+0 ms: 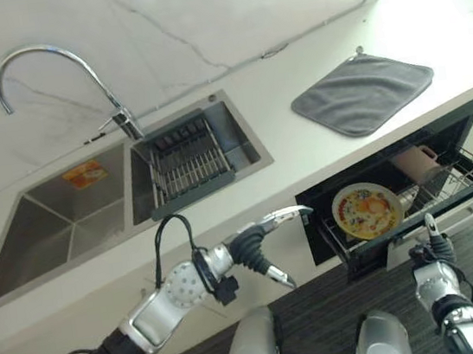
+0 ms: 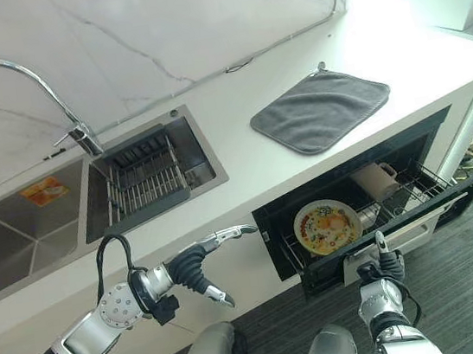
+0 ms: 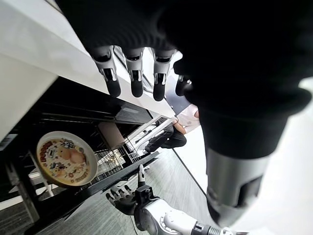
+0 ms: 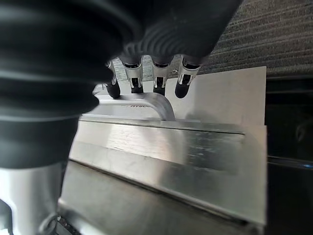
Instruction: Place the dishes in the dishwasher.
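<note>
Patterned plate (image 1: 366,210) and cup (image 1: 418,162) sit racked in the dishwasher drawer (image 1: 437,207), right of frame. Right robot hand (image 1: 430,249) rests relaxed at the drawer's handle (image 4: 146,103); left robot hand (image 1: 267,244) hangs spread, empty. Loading looks done, closing remains.

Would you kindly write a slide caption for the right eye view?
Right hand at the open dishwasher drawer, plate racked inside; left hand open by the counter.

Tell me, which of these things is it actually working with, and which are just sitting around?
Part of the job:
- dishwasher drawer, pulled open
- patterned plate, face up in its rack
- pink mug behind the plate
- right robot hand at the drawer front, fingers by its handle

Just lying about:
- grey mat on the counter
- sink with its drainer basket
- tap
- left robot hand, idle and open
</note>
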You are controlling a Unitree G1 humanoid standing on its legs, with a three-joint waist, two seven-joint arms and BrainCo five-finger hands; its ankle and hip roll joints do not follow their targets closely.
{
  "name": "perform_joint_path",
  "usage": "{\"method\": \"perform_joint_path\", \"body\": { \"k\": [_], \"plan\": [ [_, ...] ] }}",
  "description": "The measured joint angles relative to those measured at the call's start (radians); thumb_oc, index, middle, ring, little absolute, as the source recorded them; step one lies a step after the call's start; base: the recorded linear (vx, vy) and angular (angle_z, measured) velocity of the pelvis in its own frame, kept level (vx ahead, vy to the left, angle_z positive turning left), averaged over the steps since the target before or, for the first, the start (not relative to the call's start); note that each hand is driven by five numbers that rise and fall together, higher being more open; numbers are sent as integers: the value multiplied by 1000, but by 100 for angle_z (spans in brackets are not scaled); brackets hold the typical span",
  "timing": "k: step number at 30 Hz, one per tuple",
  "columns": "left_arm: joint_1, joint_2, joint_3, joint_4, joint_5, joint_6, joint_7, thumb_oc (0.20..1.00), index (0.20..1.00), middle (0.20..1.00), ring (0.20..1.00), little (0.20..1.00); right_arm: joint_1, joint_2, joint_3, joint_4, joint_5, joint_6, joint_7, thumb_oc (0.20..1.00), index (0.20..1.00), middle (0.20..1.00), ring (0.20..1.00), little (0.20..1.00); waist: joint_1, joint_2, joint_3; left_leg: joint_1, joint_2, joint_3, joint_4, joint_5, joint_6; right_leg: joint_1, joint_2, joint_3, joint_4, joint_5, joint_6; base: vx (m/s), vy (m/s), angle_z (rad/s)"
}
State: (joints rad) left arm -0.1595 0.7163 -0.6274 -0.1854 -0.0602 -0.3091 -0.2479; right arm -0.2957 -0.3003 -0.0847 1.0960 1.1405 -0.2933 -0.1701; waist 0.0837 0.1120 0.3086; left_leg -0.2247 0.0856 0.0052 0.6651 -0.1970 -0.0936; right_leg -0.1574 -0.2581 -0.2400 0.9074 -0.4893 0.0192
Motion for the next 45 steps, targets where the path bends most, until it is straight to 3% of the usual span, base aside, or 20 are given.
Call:
{"method": "perform_joint_path", "body": {
  "k": [2, 6, 8, 14, 17, 22, 26, 30, 34, 38, 45],
  "plan": [
    [2, 6, 0, 4, 0, 0, -7, 1000, 1000, 1000, 1000, 1000, 0, -2, 1, 4, 0, 8, 0, 1000, 1000, 1000, 1000, 1000, 5, -4, 5, -2, -3, -5, -2, -5, -2, 15, -2, -10, -19, -5, -11, 191, 28, 16],
    [10, 38, 0, 9, -1, -1, -23, 1000, 1000, 1000, 1000, 1000, -1, -12, 36, 25, 0, 21, -16, 1000, 1000, 1000, 1000, 1000, 31, -13, 22, 18, -24, -25, -50, -8, 7, 48, -2, -20, -89, 25, 4, 146, 85, 8],
    [10, 43, 0, 9, -1, -4, -26, 1000, 1000, 1000, 1000, 1000, -2, -26, 38, 25, -1, 23, -21, 1000, 1000, 1000, 1000, 1000, 37, -15, 28, 26, -43, -27, -73, 1, 13, 53, -11, -21, -117, 52, 40, 126, 84, 0],
    [-21, 117, 2, -8, -1, -21, -26, 1000, 1000, 1000, 1000, 1000, -40, -65, 40, 26, -1, 50, -45, 1000, 1000, 1000, 1000, 1000, 69, -1, 66, 33, -62, -42, -111, 18, 30, 91, -11, -42, -202, 94, 68, 38, 52, 11],
    [-52, 147, 0, -15, -1, -48, -22, 1000, 1000, 1000, 1000, 1000, -119, -83, 45, 35, -3, 51, -45, 1000, 1000, 1000, 1000, 1000, 82, 15, 109, 18, -65, -56, -134, 42, 25, 75, -11, -55, -205, 104, 62, -68, 77, 12],
    [-91, 163, 0, -30, -1, -49, -19, 1000, 1000, 1000, 1000, 1000, -190, -129, 70, 44, -3, 70, -44, 1000, 1000, 1000, 1000, 1000, 115, 36, 121, -28, -69, -87, -152, 74, 21, 43, -11, -88, -208, 113, 53, -66, 37, 20],
    [-151, 208, -5, -40, -1, -65, 2, 1000, 1000, 1000, 1000, 1000, -287, -154, 111, 77, -11, 34, 55, 1000, 1000, 1000, 1000, 1000, 139, 39, 157, -61, -73, -112, -231, 142, 16, -9, -8, -111, -227, 141, 33, -111, 20, 12],
    [-202, 213, -1, -41, -3, -73, 10, 1000, 1000, 1000, 1000, 1000, -327, -182, 114, 105, -11, 38, 59, 1000, 1000, 1000, 1000, 1000, 151, 37, 169, -77, -103, -180, -268, 165, 20, -32, 5, -115, -255, 148, 24, -66, -4, 4],
    [-207, 213, -1, -35, -7, -80, -18, 1000, 1000, 1000, 1000, 1000, -344, -208, 117, 113, -11, 25, 79, 1000, 1000, 1000, 1000, 1000, 152, 35, 170, -108, -106, -190, -298, 207, 16, -75, 6, -118, -259, 166, 17, -117, -20, 4],
    [-203, 213, -51, -3, -6, -74, -29, 1000, 1000, 1000, 1000, 1000, -371, -215, 156, 114, -2, 27, 74, 1000, 1000, 1000, 1000, 1000, 152, 31, 177, -128, -99, -200, -298, 211, 15, -102, 12, -119, -241, 169, 10, -80, -31, -1],
    [-227, 228, -52, -1, -6, -77, -18, 1000, 1000, 1000, 1000, 1000, -375, -221, 156, 114, 0, 26, 75, 1000, 1000, 1000, 1000, 1000, 152, 31, 178, -131, -99, -201, -315, 223, 14, -109, 11, -121, -249, 179, -3, -52, -15, 0]
  ]
}}
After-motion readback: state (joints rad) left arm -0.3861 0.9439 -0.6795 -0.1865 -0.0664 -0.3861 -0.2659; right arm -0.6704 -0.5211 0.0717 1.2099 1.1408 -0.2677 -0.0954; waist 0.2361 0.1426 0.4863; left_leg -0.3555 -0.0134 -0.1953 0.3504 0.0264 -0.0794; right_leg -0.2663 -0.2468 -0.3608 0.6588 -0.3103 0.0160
